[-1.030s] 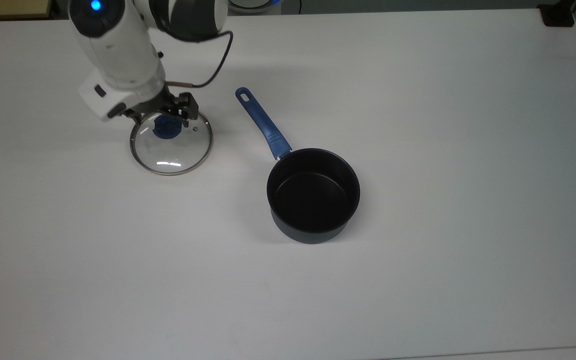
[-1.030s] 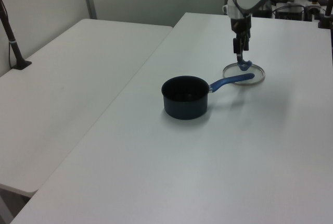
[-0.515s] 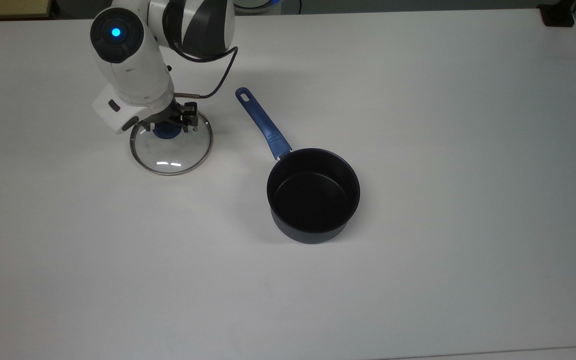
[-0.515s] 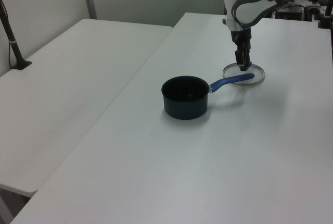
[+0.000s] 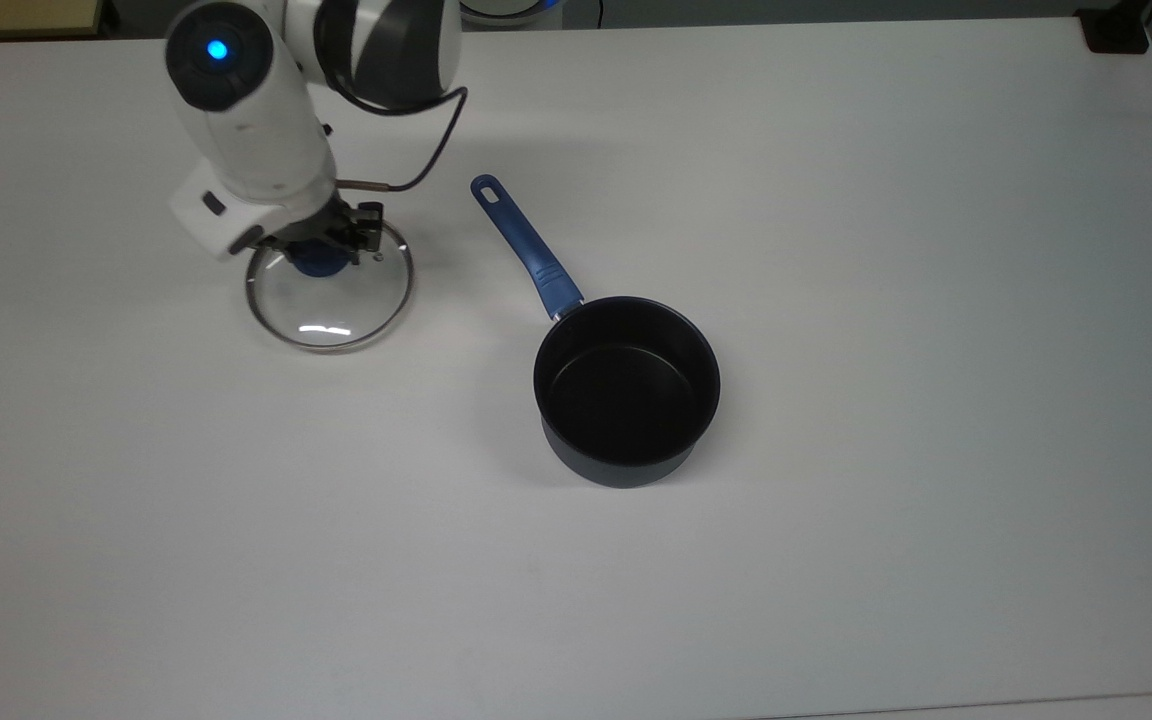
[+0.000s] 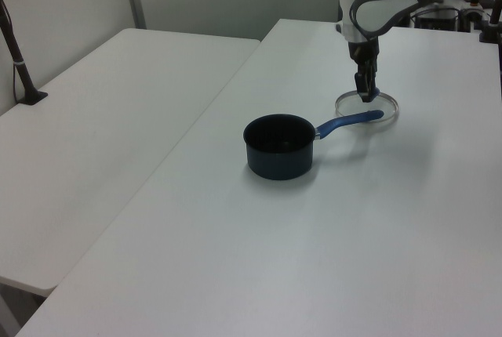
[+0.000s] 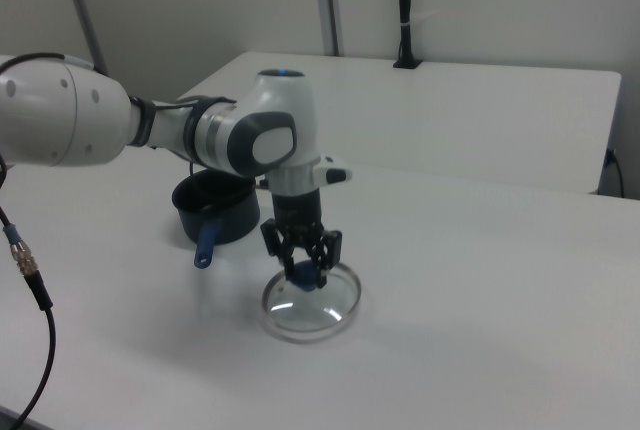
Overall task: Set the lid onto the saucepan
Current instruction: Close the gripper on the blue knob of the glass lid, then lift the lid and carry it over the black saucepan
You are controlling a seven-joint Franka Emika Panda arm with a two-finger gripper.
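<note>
You are holding the gripper (image 5: 321, 250) down on the lid (image 5: 329, 290), its fingers closed narrowly on the blue knob (image 7: 304, 272). In the right view a shadow under the lid suggests it is hanging just clear of the table (image 5: 836, 560); I am judging that, not seeing it plainly.

Top view, clock face: the lid is sitting at about 10 o'clock from the saucepan (image 5: 626, 390), well apart. The saucepan is standing open and upright, its blue handle (image 5: 526, 245) pointing toward 11 o'clock, between lid and pot.

Risks, as I am judging them:
- The knob is small and rounded, so the lid may be swinging or tilting in the grip during a fast move.
- A glass lid dropped from height could be cracking on the table or the pot rim.
- Carried low, the steel rim may be catching the handle or the pot wall and shoving the pan.
- Lowered off-centre, the lid would be sitting tilted on the rim.

Around: a black cable (image 5: 431, 150) is looping off the wrist, and a second table (image 6: 102, 117) is standing alongside in the left view. Apart from the handle, nothing is lying in the path.
</note>
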